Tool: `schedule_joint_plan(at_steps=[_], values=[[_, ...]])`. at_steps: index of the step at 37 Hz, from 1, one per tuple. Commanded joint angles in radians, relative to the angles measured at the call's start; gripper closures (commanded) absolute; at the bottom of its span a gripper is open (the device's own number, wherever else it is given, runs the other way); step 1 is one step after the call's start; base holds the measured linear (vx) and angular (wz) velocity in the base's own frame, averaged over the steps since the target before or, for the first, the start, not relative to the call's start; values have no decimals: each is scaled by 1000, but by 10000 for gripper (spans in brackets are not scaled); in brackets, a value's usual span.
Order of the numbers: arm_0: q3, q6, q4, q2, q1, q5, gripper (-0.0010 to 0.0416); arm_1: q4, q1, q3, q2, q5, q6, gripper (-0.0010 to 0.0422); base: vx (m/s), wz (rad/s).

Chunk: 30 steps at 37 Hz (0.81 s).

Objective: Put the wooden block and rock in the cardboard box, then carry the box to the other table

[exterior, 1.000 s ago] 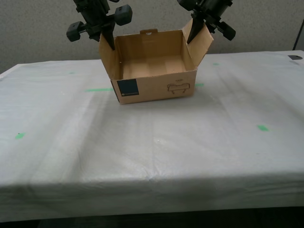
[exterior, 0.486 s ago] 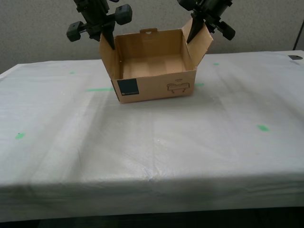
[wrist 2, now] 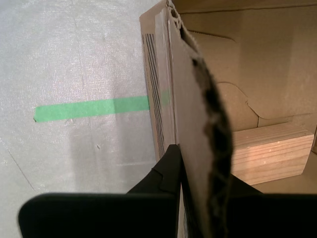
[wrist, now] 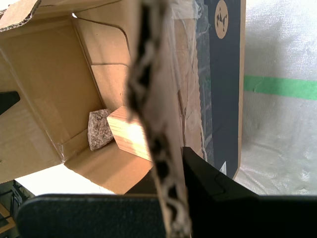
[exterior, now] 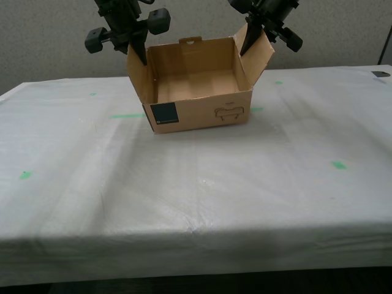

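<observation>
Wrinkled white sheeting covers the other table (exterior: 196,202), marked with green tape (wrist 2: 89,109), and a grey wall stands behind. The cardboard box (exterior: 202,113) sits toward the table's far edge, held at both side flaps. My first gripper (wrist: 168,173) is pressed together on one flap, one finger inside the carton and one outside. My second gripper (wrist 2: 203,178) pinches the opposite flap the same way.

Below the inner finger of each, on the box floor, lies the wooden block (wrist 2: 267,153). The rock (wrist: 99,130) is touching its end.

Loading looks done and the carry is all but finished. I cannot tell whether the box bottom already rests on the sheet.

The next move, I judge, is to settle the box, spread both pairs of fingers and lift straight up off the flaps. Pulling sideways could drag or tip the carton. Open sheet lies on every side of the box, most of it toward the near edge, and nothing crowds the arms above.
</observation>
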Motion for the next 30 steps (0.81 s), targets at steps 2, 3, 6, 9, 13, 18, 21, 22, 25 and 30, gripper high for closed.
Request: schedule_joint_plan(at_steps=[2,3,6,9,13,18,21,22,25,30], values=[[1,5,1,-1,1,-7,403,-2,0,1,0,2,1,412,0,0],[1,5,0,-1,1,-7,403,-2,0,1,0,2,1,412,0,0],[1,4,-4,-1,1,-7,403,-2,0,1,0,2,0,412,0,0],[1,5,-5,-1,1,-7,403,-2,-1,1,0,2,0,412,0,0],[1,5,-5,-1,1,-7,398,-3,0,1,0,2,0,412,0,0],[1,4,-5,-1,1,-7,368,-3,-1,1,0,2,0,412,0,0],[1,4,-5,-1,1,-6,344,-3,-1,1,0,2,-4,412,0,0],[1,4,-5,-1,1,-6,336,-3,-1,1,0,2,-6,412,0,0],[1,4,-4,-1,1,-6,311,-3,-1,1,0,2,-7,411,0,0],[1,4,-4,0,1,3,270,-3,-1,1,0,2,-7,388,0,0]])
